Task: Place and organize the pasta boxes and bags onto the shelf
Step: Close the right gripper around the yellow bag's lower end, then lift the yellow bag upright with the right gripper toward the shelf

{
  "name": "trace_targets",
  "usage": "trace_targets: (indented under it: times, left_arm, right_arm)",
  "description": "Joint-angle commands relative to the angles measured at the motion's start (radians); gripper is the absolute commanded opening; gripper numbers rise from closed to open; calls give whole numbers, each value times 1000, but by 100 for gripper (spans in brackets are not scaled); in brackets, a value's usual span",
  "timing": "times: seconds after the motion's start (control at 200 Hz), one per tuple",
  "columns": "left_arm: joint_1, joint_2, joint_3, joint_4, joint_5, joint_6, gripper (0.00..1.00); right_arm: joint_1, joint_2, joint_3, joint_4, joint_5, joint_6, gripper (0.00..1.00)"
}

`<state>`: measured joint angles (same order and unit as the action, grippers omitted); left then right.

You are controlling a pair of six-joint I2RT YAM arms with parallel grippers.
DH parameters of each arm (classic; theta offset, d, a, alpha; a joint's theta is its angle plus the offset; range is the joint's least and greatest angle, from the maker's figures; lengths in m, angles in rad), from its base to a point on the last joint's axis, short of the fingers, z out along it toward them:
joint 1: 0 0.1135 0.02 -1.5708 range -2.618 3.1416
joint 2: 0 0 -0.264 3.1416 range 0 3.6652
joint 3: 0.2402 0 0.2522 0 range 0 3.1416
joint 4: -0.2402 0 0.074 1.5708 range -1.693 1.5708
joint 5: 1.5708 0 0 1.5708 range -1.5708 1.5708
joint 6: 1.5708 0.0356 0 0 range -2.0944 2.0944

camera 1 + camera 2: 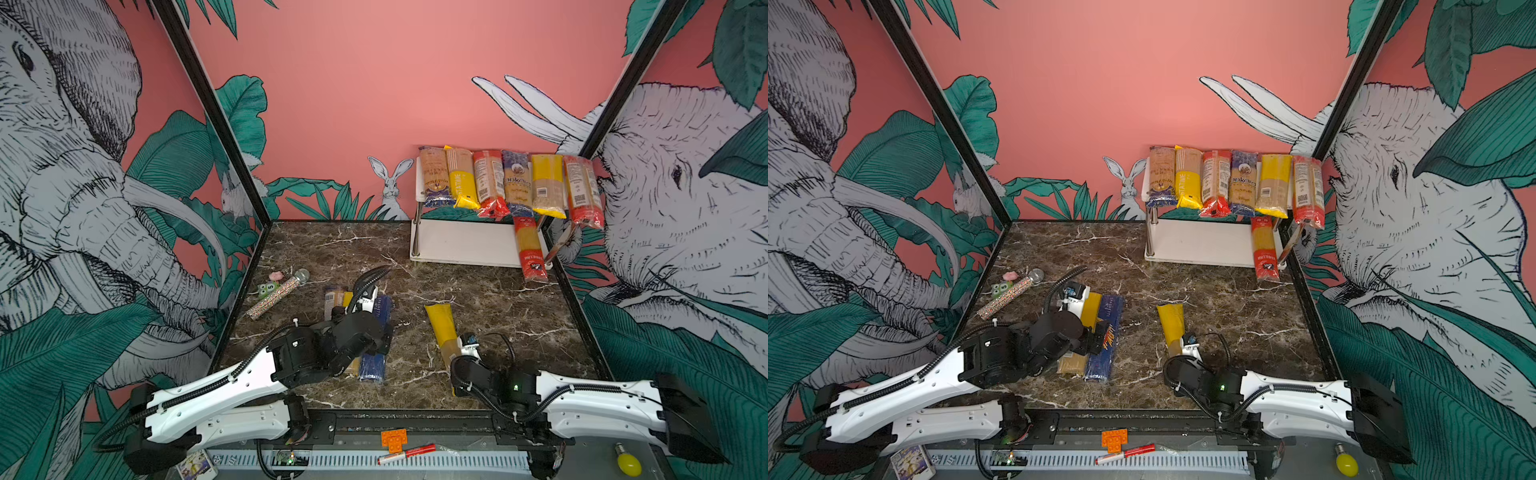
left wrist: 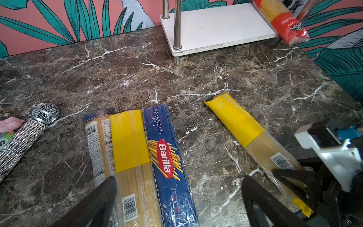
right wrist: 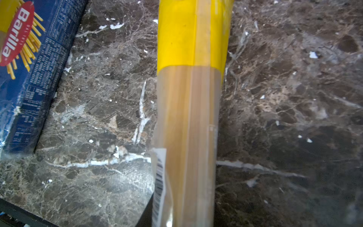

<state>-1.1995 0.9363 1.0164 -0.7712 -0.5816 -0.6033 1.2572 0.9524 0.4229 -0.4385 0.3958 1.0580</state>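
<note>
Progress: six spaghetti packs (image 1: 511, 183) are sitting on the shelf's (image 1: 457, 243) top tier, four are lying on the table (image 1: 332, 249). My right gripper (image 2: 292, 179) is straddling the yellow-ended bag (image 1: 441, 322), grip unclear; left gripper (image 2: 179, 178) is hanging open.

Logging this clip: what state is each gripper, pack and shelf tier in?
left gripper: open, above the Barilla box
right gripper: closed on the yellow-ended spaghetti bag
yellow-ended spaghetti bag: gripped toward its near end
Barilla box: flat on the table, ungripped
shelf: top tier filled with pasta packs, lower mostly bare
red-ended bag: on the lower tier, overhanging its front edge
</note>
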Motion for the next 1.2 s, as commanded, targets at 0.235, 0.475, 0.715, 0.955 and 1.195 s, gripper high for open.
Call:
trace_targets:
  times: [0.235,0.475,0.715,0.955,1.195]
  left_arm:
    - [36,-11,26,19,4,33,99]
    - [69,-2,29,43,30,56,99]
    - [82,3,30,42,44,65,99]
    - [90,-3,30,33,47,64,99]
    - [102,0,44,29,47,77,99]
  right_arm:
    - [-54,-98,87,-23,77,-66,0]
    - [-81,-134,126,-54,98,-106,0]
    - [-116,-183,151,-82,108,-145,0]
    - [-165,-222,172,-99,117,-192,0]
    - [-251,-232,260,-155,125,-304,0]
